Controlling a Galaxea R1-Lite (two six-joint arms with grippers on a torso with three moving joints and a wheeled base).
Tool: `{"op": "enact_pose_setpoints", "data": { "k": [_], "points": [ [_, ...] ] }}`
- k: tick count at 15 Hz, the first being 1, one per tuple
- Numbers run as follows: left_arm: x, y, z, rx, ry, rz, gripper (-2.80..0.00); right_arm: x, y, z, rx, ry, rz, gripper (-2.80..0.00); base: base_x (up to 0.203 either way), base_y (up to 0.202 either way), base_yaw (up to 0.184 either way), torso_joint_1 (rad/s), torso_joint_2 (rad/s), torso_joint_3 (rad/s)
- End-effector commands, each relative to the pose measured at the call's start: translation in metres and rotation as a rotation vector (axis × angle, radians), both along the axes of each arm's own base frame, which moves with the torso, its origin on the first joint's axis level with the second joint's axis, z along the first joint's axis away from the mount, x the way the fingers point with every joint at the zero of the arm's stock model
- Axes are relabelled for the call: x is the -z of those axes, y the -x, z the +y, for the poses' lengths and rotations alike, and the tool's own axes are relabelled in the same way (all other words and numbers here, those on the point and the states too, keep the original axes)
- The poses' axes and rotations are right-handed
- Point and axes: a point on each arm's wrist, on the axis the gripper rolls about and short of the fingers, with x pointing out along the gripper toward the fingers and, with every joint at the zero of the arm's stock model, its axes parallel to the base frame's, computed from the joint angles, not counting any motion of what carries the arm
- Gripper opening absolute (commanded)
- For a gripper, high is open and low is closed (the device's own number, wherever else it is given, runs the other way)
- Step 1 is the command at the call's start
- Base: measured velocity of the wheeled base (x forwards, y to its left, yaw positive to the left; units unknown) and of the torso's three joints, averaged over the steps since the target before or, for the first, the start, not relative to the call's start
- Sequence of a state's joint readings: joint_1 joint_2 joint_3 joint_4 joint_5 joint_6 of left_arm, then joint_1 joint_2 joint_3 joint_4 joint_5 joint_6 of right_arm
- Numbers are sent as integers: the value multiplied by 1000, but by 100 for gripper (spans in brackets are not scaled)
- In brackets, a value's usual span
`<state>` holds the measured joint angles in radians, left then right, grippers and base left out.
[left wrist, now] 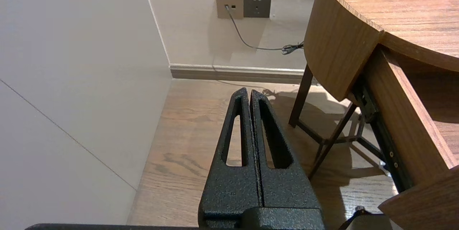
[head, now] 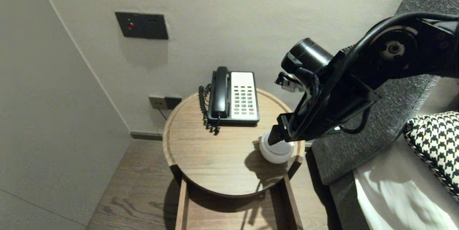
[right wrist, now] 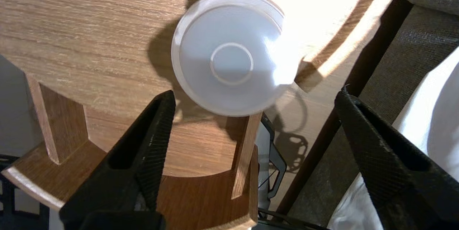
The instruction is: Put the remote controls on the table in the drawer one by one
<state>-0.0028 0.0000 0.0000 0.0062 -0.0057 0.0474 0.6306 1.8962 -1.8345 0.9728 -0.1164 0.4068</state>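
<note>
As the right tool (head: 279, 137) gapes, it half-hides the white jar (head: 278, 154).

A small white pot (head: 277, 152) is standing upright on the round wooden table (head: 211, 158), sitting close to the rim at the table's front right, just beside the spot where the raised edge is breaking off. It is looking squat and round, swelling a little towards its base. Its flat top is closing it off, showing a raised ring in the middle. Bright light is washing over one side of it, and its shadow is spreading across the wood next to it. It is resting well apart from the telephone (head: 235, 95) at the back of the table.
</note>
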Motion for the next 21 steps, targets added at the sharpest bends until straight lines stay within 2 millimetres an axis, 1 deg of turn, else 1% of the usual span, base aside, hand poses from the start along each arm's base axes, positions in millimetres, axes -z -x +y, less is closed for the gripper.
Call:
{"op": "enact_pose_setpoints", "data": {
  "k": [1,4,9,21],
  "points": [
    [0,0,0,1,-1,0,-280,5,-4,4,-1,6,13,0,0,0,0,0,0,0],
    [0,0,0,1,0,0,-280,10,-9,8,-5,16,21,0,0,0,0,0,0,0],
    [0,0,0,1,-1,0,-280,15,-11,13,-22,31,31,0,0,0,0,0,0,0],
    [0,0,0,1,0,0,-280,21,-15,14,-45,59,37,0,0,0,0,0,0,0]
  ]
}}
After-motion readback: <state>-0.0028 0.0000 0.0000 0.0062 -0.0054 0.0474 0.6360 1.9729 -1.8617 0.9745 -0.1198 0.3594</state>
